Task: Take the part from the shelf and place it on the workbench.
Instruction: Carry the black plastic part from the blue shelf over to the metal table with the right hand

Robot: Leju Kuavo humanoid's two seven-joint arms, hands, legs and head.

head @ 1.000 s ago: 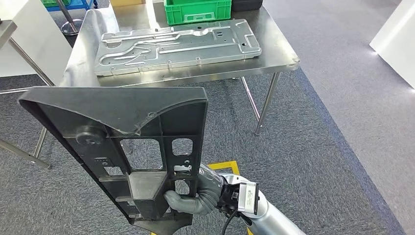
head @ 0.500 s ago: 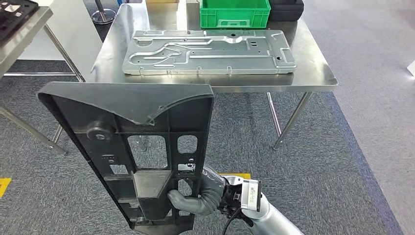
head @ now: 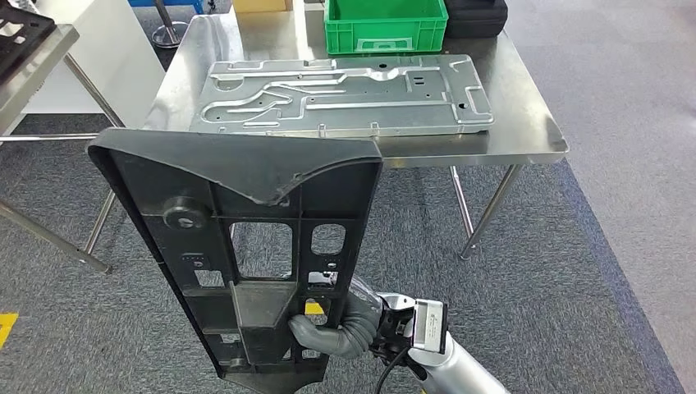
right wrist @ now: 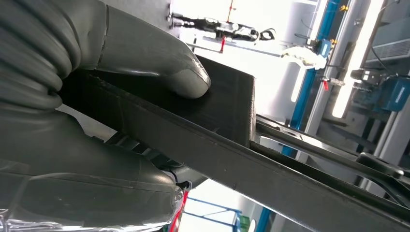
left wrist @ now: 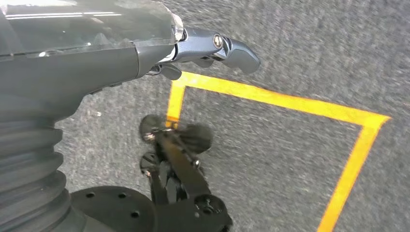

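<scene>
A large black plastic part (head: 246, 213), ribbed and with several cut-outs, stands upright close in front of me. My right hand (head: 328, 332) grips it at its right edge, near the bottom. In the right wrist view the thumb (right wrist: 159, 63) presses on the part's flat rim (right wrist: 232, 145), with the other fingers underneath. The steel workbench (head: 525, 131) lies beyond the part, and the part's top edge overlaps its front edge in the picture. My left hand (left wrist: 96, 53) hangs over the grey carpet and holds nothing, one dark finger (left wrist: 227, 48) stretched out.
A stamped metal plate (head: 345, 94) covers most of the workbench. A green crate (head: 384, 25) and a black case (head: 476, 16) stand at its back. A second steel table (head: 33, 66) is at the far left. Yellow tape (left wrist: 270, 96) marks the carpet.
The whole picture has shifted as the camera moved: the workbench now sits more central and squarer. The part stays in my right hand, slightly further right in the view.
</scene>
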